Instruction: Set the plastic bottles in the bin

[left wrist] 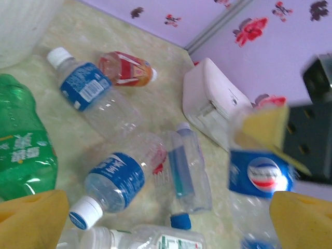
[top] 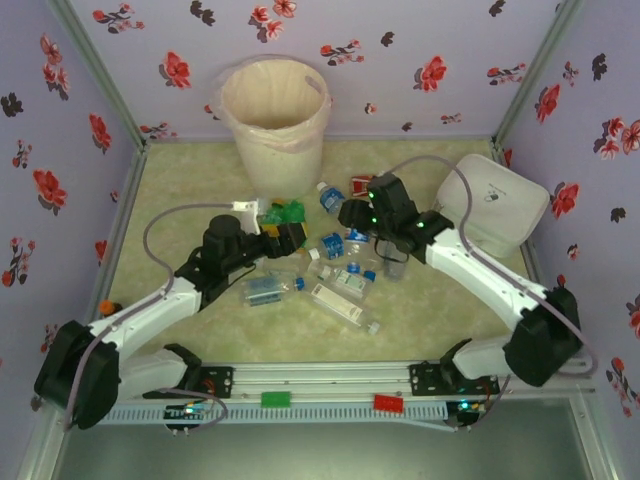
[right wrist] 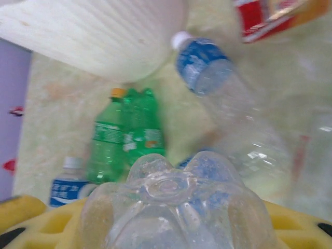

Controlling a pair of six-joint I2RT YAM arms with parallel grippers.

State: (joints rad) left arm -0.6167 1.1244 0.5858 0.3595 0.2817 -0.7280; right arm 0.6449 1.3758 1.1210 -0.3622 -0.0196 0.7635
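Left wrist view shows a blue label (left wrist: 262, 176), round red-white-blue emblem, on the clear bottle (right wrist: 171, 199) your right tool (right wrist: 171, 236) grips; your left tool (left wrist: 168, 223) gapes empty over bottles (left wrist: 111, 179) on the bench (top: 190, 190) by the bin (top: 280, 150).

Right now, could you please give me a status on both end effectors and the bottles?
Left end effector open, above loose bottles. Right end effector shut on a clear blue-labelled bottle. Bin upright, far side, mouth unobstructed.
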